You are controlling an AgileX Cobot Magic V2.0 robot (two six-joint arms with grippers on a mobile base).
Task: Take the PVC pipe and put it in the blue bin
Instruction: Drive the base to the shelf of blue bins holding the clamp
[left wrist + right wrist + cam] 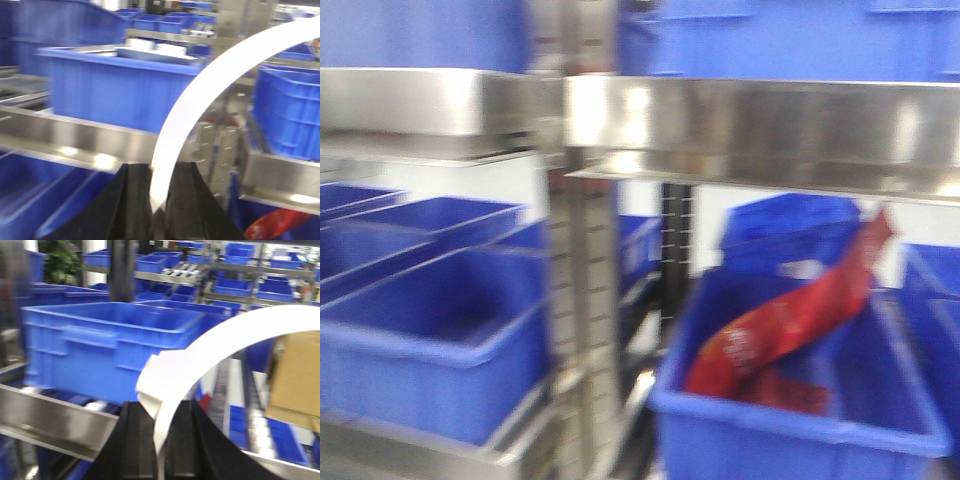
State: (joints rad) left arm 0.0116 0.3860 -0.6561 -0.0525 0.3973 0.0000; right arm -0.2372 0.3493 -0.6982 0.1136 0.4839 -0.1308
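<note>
White plastic fills the foreground of both wrist views. The PVC pipe [200, 95] stands clamped at its lower end between the closed black jaws of the left gripper [159, 172]. The right gripper [161, 412] pinches a white arch [215, 337] the same way (whether these are one piece or two cannot be told). The strip appears light, stiff and smooth, so it may pivot in the grip; a hold near the flat end suits it. Beyond lie a steel rail [75, 140] and an open-topped blue bin [100, 340].
</note>
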